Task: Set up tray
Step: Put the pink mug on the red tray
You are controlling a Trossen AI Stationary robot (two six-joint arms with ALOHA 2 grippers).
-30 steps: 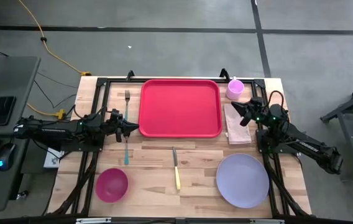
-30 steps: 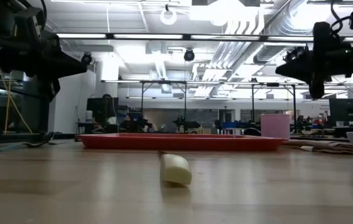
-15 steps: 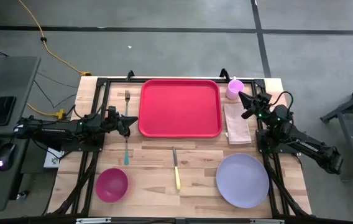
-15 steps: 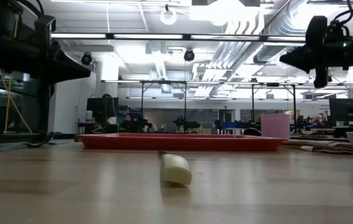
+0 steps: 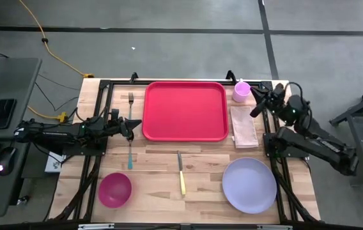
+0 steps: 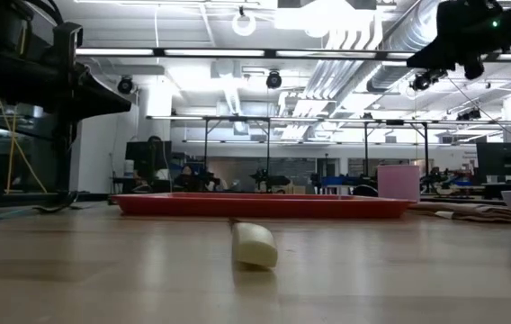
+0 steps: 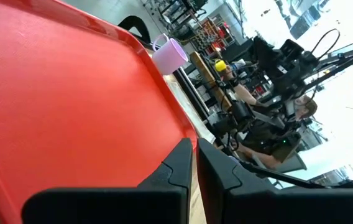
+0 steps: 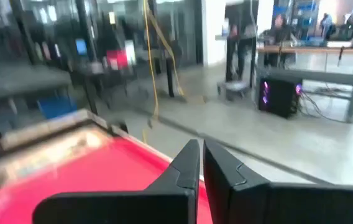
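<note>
High view: the red tray lies bare at the upper middle of the wooden counter. Everything else sits off it: a fork to its left, a lavender cup and a folded napkin to its right, a knife below it, a magenta bowl at lower left and a lavender plate at lower right. The left pincer hovers just off the tray's left edge, nearly closed and empty. The right pincer is raised at upper right, closed and empty.

Low view: the tray shows as a thin red band across mid-frame, nothing standing on it.

Left wrist view: the narrow fingers point over the tray's bare red floor.

Right wrist view: closed fingers sit above a blurred tray.

By my reading, the setting-up has not visibly begun; every piece is left to place.
</note>
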